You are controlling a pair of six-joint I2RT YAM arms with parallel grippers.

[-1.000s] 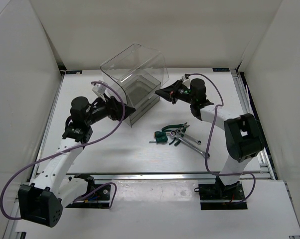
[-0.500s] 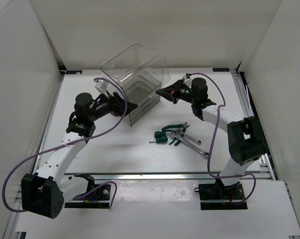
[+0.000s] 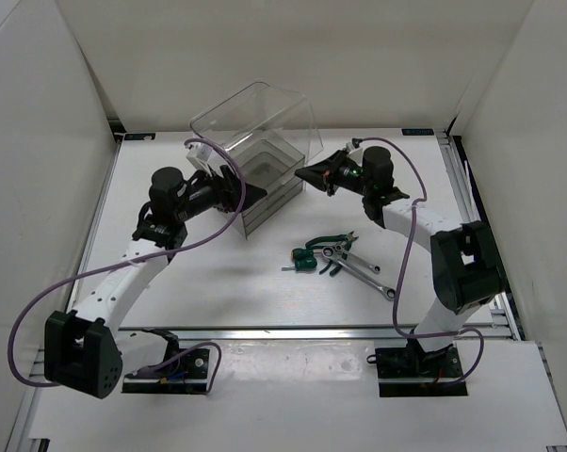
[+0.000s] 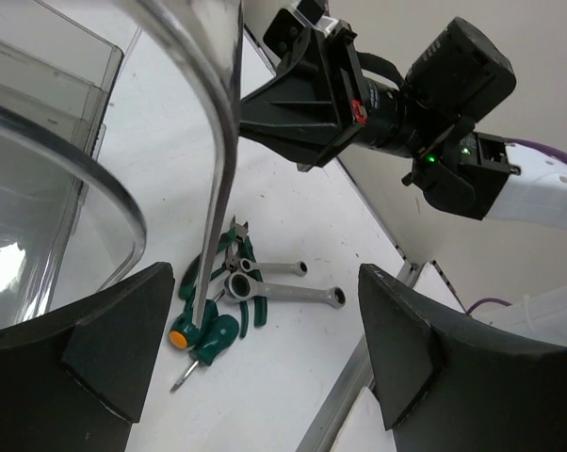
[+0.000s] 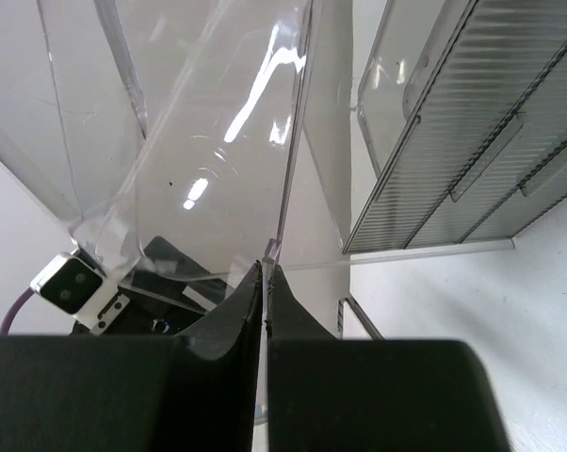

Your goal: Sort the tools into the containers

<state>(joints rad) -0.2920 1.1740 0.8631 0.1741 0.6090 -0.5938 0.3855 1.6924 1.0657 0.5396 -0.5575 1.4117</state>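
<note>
While the right gripper (image 5: 267, 282) is pinched shut on a thin clear wall of the organiser (image 5: 218, 141), the left gripper (image 4: 265, 282) gapes wide astride its near edge, holding nothing. That one-sided pinch could slip or tip the organiser, whose drawers (image 5: 472, 141) might slide out; pliers (image 3: 332, 242), wrenches (image 3: 359, 268) and screwdrivers (image 3: 304, 259) lie unsorted on the table (image 3: 218, 282), near-right of it

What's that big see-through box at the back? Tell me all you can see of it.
The organiser is a tall clear-plastic box with rounded corners, holding stacked smoky, ribbed drawers. It stands at the far middle of the table. The right tool pinches one thin wall edge; the open left tool straddles another.
</note>
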